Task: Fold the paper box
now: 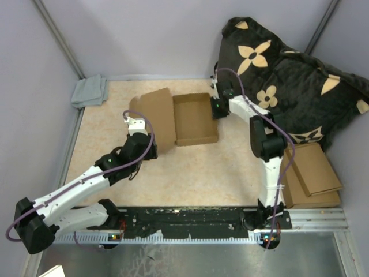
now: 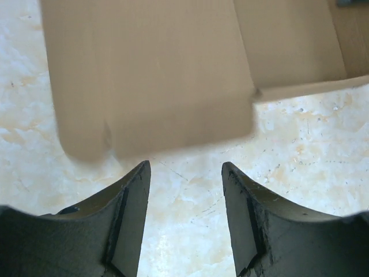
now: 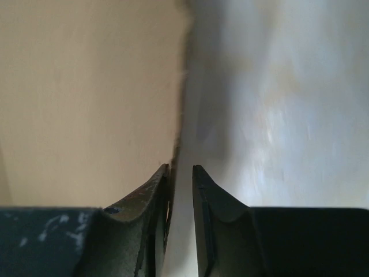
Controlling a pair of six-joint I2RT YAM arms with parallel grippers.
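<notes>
At the paper box (image 3: pixel 86 98) wall, right pincer (image 3: pixel 180 167) slightly open.

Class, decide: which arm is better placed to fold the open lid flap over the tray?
Left, probably. The open left gripper faces the free edge of the lid flap, ready to push it over. The right gripper is at the opposite wall of the paper box, slightly open.
</notes>
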